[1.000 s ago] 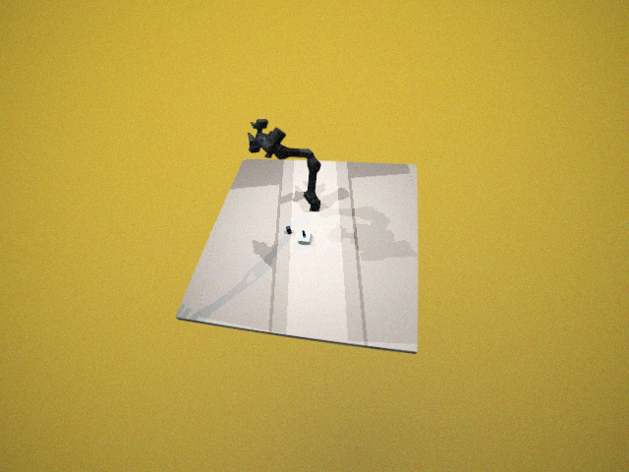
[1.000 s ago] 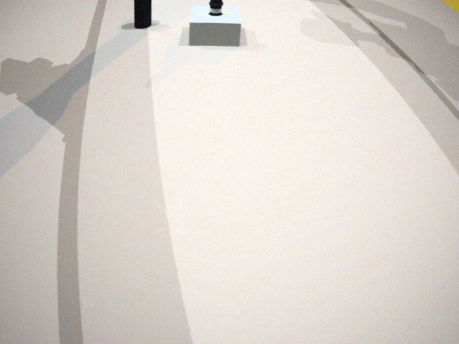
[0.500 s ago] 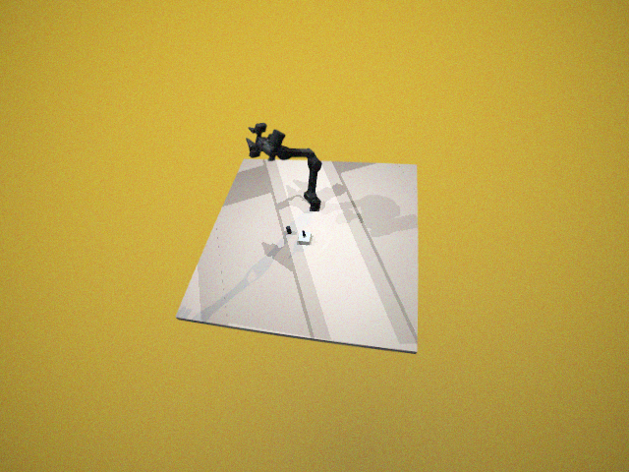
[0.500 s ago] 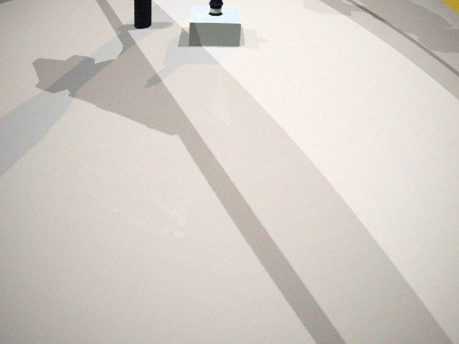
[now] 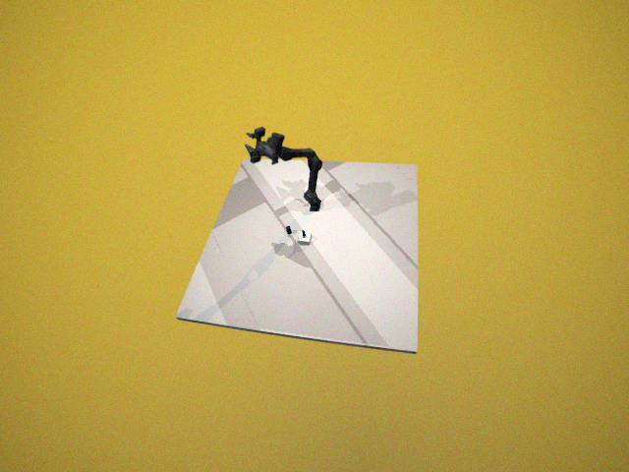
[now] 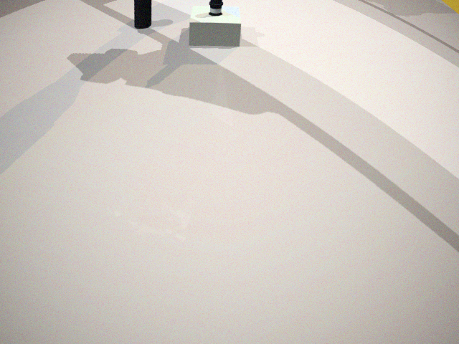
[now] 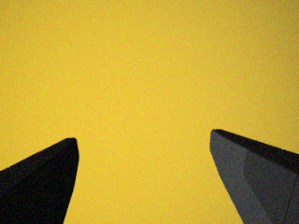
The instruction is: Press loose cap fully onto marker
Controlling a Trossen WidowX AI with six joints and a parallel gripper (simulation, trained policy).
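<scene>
We see the jaws of the gripper (image 5: 247, 141) (image 7: 145, 135) spread well apart, with nothing between them; in the wrist view only the yellow floor (image 5: 101, 254) (image 7: 145, 56) shows past the two dark fingertips. Taking the holder block (image 5: 305, 242) (image 6: 214, 34) as our landmark, we find the gripper well apart from it, out by the far edge of the table (image 5: 355, 305) (image 6: 229, 222) in the top view. From the gripper, the black arm (image 5: 314, 177) runs across and then bends down to its foot on the table, on the far side of the block as we look from above. The cap (image 5: 288, 230) (image 6: 143, 14), a black cylinder, stands upright on the table near the block, to its left in both the top and exterior views, and does not touch it. In the block itself we see the marker (image 5: 304, 233) (image 6: 215, 8) upright, black with a pale band low down, and the cap is off it. The exterior view cuts off the tops of both marker and cap. Shadows fall across the table around the block.
</scene>
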